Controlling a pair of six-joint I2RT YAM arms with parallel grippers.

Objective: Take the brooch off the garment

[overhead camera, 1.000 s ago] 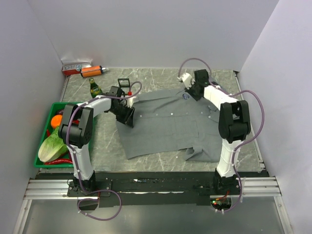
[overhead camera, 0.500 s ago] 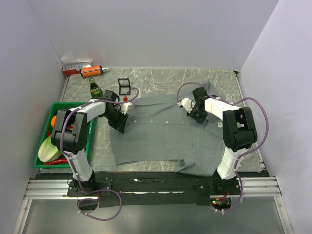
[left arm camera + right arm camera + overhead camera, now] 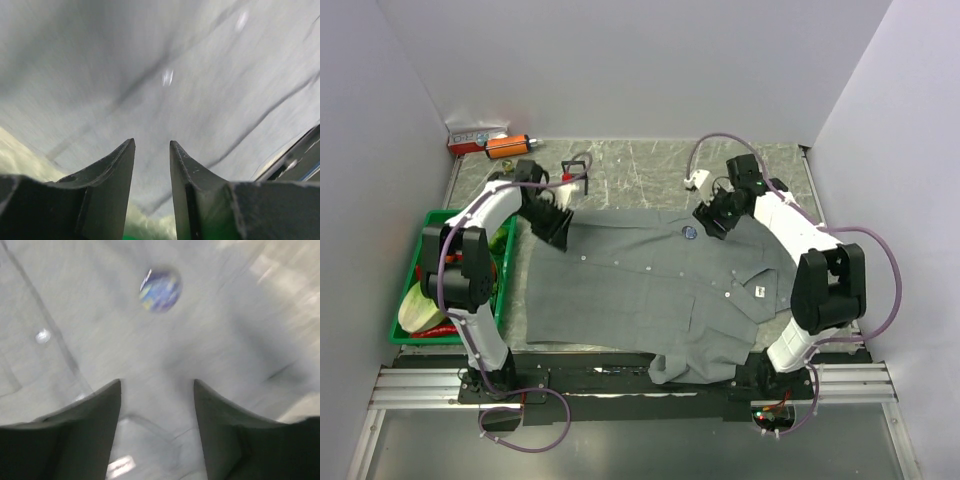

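The left end effector [image 3: 556, 226] hangs over the far left corner of the grey shirt [image 3: 650, 285]. Its arm arches out above the green crate [image 3: 408, 330] and the wrist is pitched down at the cloth. In its wrist view its fingers [image 3: 117, 165] stand a narrow gap apart. Nothing is between them, and there is only blurred grey fabric beyond.

The shirt lies spread on the marble worktop [image 3: 640, 165]. The brooch [image 3: 689, 232] sits on its chest, well apart from the left end effector, off to that tool's right across most of the cloth.

The right end effector [image 3: 712, 218] is the nearer by far. In its wrist view the bluish disc lies just ahead of the fingertips, close to the line between them, with a white shirt button [image 3: 42, 336] off to one side. Its fingers [image 3: 85, 415] are spread wide and hold nothing. The right arm reaches up the right side of the worktop, its wrist tipped toward the fabric.

The disc is round, so no long axis needs matching. The coming move looks like a short push forward and down, so that the right fingers straddle it.
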